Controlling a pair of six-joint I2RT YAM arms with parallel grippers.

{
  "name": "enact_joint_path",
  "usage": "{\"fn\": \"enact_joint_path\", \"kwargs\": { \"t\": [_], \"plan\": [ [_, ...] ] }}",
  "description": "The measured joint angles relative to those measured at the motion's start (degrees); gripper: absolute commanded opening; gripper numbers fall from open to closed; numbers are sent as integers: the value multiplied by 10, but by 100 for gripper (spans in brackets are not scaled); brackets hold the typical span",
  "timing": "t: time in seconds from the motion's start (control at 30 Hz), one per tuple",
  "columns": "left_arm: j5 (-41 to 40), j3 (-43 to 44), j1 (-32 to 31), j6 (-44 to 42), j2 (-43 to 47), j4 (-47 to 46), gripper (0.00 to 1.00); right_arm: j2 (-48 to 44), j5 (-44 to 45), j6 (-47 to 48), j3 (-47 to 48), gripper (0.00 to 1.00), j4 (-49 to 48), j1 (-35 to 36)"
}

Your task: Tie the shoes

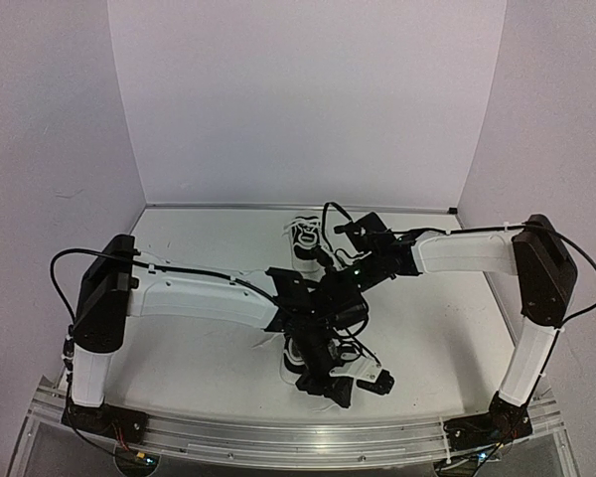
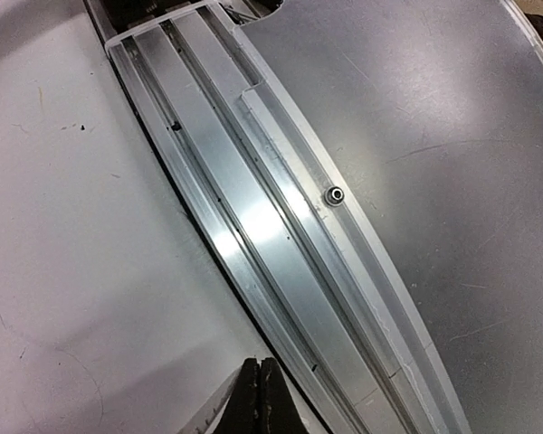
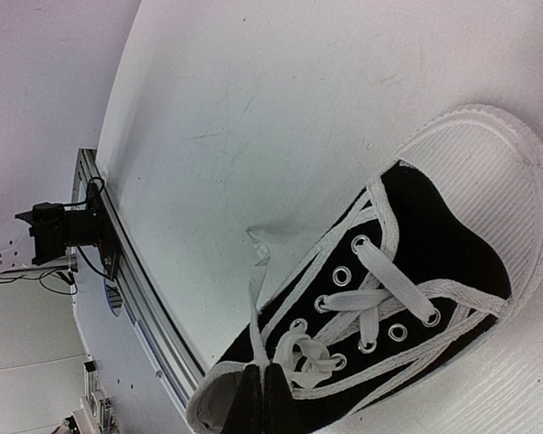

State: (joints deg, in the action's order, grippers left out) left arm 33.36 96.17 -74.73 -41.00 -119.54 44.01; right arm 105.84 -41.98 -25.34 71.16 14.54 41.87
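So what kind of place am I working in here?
Probably a lab robot cell: plain white backdrop panels box in a white table, and an aluminium mounting rail runs along its near edge.

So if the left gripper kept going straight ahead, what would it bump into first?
Probably the metal rail crossing right in front of it. The left gripper points at it, jaws shut, though depth is hard to judge.

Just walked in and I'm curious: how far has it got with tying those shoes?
Early days. Nothing looks tied: the near shoe shows loose laces, no bow. In hand: the right gripper pinches one lace; the left gripper is shut short of the rail. Left: both knots, including the far shoe.
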Motion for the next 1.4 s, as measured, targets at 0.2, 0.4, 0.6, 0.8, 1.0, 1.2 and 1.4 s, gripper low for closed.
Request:
{"fn": "enact_joint_path", "kwargs": {
  "t": [0.2, 0.4, 0.6, 0.8, 1.0, 1.2, 1.4],
  "plan": [
    [-32, -4, -5, -5, -10, -72, 21, 0, -12, 8, 0, 0, 1, 0],
    [-108, -33, -3, 11, -1, -172, 48, 0, -19, 14, 0, 0, 1, 0],
    [-137, -160, 6, 33, 112, -212, 61, 0, -26, 15, 0, 0, 1, 0],
    [-155, -322, 54, 116, 316, -333, 68, 0, -36, 15, 13, 2, 1, 1],
    [-241, -516, 140, 245, 473, -522, 71, 11, -42, 14, 41, 7, 1, 12],
    [-351, -581, 160, 348, 485, -579, 73, 47, -46, 8, 67, 17, 1, 34],
    [-415, -603, 187, 423, 506, -591, 77, 80, -51, -5, 91, 37, 1, 57]
  ]
}}
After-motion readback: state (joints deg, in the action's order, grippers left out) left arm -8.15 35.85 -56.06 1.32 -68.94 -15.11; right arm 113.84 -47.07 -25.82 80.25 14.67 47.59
